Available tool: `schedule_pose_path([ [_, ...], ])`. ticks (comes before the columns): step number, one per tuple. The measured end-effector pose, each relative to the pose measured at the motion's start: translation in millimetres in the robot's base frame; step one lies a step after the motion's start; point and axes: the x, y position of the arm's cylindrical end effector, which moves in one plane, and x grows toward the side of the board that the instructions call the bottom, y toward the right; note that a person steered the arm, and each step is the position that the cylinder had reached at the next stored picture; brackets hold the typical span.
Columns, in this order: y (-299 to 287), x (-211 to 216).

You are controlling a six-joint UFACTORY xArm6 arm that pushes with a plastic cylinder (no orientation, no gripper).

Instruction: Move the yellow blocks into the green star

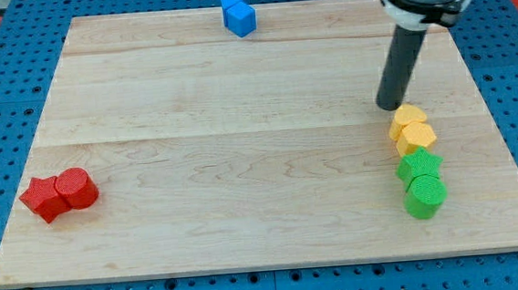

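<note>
Your arm carries no pincer, so there is no grip to report: only my tip [390, 107], resting on the table [242, 164] just above the upper yellow block [408, 116] at the view's right. Below it sits the second yellow block [416, 137], apparently touching the green star [419, 165], with a green cylinder [424, 196] beneath. The task looks nearly done; you may need one short downward push to close the column.

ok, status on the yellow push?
My tip just above the two yellow blocks, at their top-left. Yellow blocks touching each other, lower one against the green star. Green cylinder below star. Nothing in the way.
</note>
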Motion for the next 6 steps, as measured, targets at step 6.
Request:
schedule_pose_path([
  [6, -366.1, -50.8],
])
